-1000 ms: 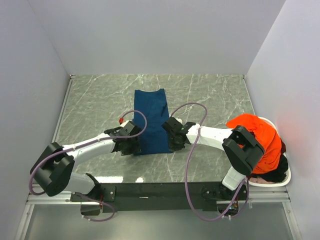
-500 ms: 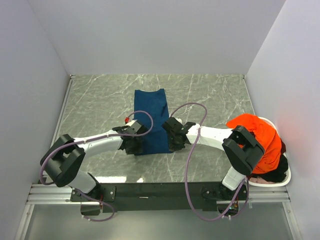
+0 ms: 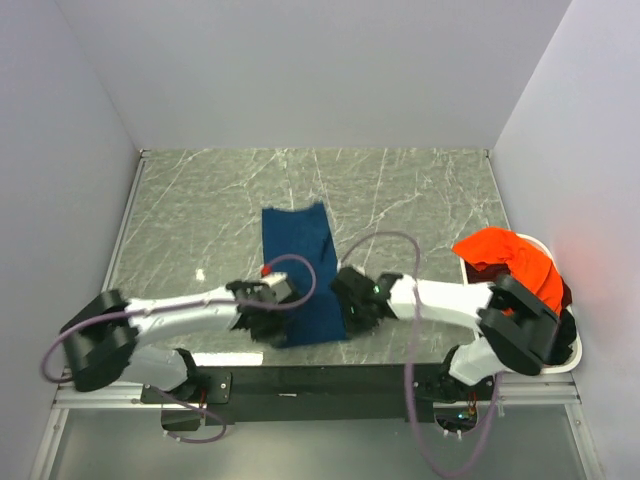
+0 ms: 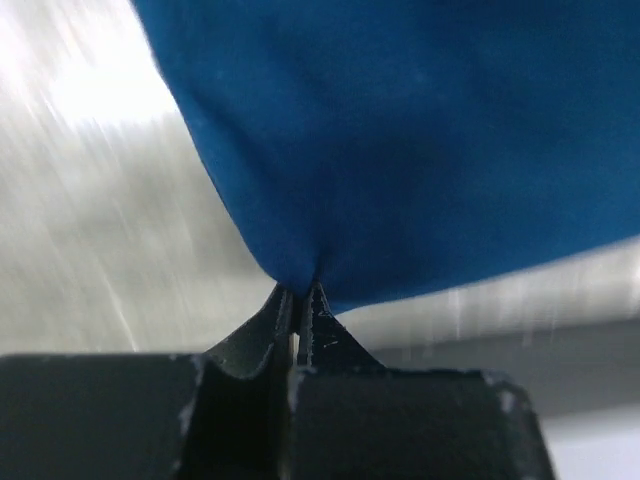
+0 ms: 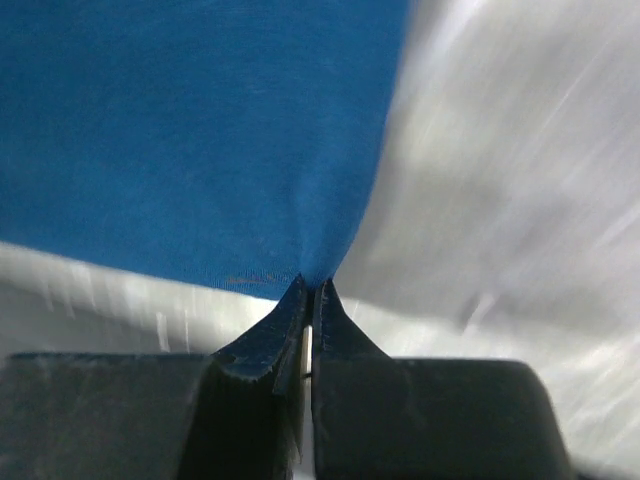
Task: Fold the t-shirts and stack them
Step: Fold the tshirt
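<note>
Across the marble surface (image 3: 430, 195) the folded navy t-shirt (image 3: 298, 265) has been dragged toward six o'clock, its near corners now pinched by the newly closed left hand (image 4: 300, 290) and the right hand (image 5: 310, 285), so the next fold appears prepared.

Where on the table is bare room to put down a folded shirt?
Bare: left of the blue t-shirt, behind it along the back wall, and between it and the basket. Crowded: the near edge, where the left gripper and right gripper hold it.
</note>
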`<state>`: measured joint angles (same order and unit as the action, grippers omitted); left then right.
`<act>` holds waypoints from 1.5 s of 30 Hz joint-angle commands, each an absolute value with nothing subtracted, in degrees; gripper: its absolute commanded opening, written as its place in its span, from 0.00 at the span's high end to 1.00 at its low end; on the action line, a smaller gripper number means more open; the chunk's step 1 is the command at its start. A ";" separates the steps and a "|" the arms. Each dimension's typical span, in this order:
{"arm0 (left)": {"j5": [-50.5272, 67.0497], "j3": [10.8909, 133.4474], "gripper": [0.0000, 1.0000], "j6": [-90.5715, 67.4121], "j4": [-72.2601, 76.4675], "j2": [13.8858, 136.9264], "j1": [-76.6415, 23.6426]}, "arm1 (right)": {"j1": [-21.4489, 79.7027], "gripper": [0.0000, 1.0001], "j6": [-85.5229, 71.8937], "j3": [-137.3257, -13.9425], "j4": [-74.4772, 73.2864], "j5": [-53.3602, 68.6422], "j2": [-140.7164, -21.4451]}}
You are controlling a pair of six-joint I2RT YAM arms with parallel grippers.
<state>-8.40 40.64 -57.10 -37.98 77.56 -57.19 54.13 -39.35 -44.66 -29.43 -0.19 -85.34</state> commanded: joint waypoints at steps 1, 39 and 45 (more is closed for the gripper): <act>-2.03 40.08 0.99 -65.64 -51.14 68.58 -65.71 | 61.33 1.00 -45.43 -38.34 -40.42 6.14 -74.91; 1.14 65.04 0.99 -36.04 -37.19 84.54 -22.77 | 32.88 1.00 -19.25 -86.83 -49.49 -0.18 -99.30; -2.11 66.45 0.99 -35.33 -31.56 91.31 -21.09 | 30.41 1.00 -17.93 -90.09 -45.01 2.20 -107.31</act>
